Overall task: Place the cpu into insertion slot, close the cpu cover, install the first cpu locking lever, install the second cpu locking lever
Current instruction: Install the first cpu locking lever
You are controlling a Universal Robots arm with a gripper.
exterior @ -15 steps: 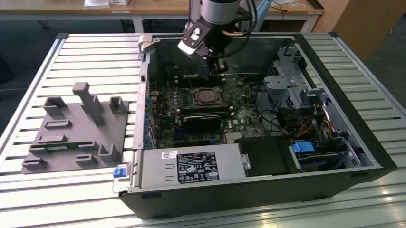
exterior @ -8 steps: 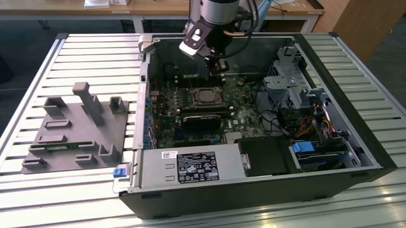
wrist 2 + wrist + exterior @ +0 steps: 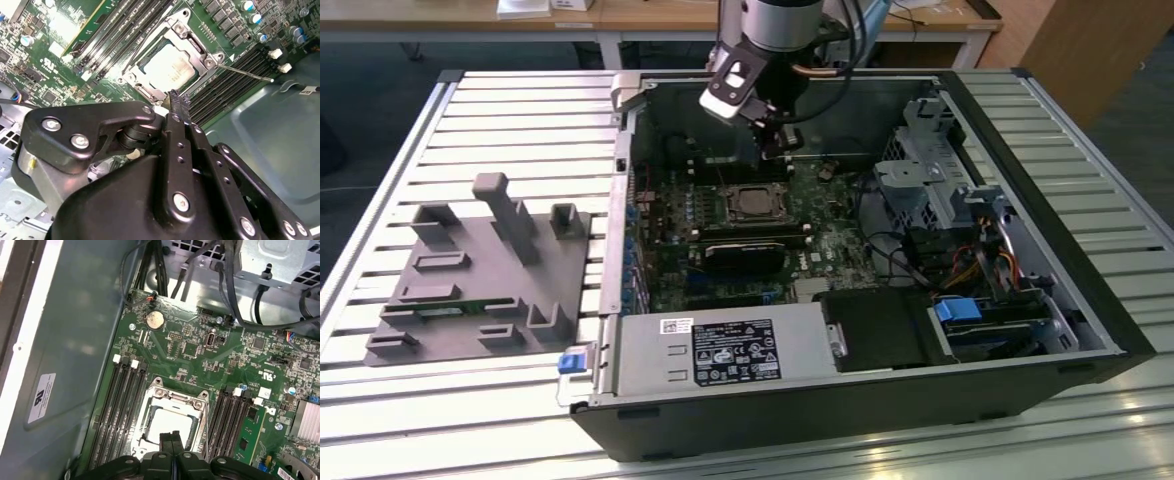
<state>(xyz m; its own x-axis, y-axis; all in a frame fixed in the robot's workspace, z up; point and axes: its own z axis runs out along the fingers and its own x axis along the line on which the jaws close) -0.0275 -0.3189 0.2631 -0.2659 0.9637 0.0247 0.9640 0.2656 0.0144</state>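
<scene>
Slatted table (image 3: 520, 110), open case (image 3: 854, 410); closed claw (image 3: 170, 436) near cpu (image 3: 170, 421)

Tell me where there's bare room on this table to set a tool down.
The slatted table is bare around the grey fixture, on the exterior view's left. Inside the computer case, the motherboard and cables leave little room.

1. One cpu (image 3: 170, 427) is showing through one cpu cover (image 3: 173, 398).
2. One locking lever (image 3: 245, 74) is jutting out sideways in the second wrist view.
3. Two banks of memory slots (image 3: 120, 410) are flanking the cpu.
4. One coin cell (image 3: 156, 319) is glinting.
5. One computer case (image 3: 854, 410) and one grey fixture (image 3: 454, 290) are resting on one tabletop (image 3: 520, 110).
</scene>
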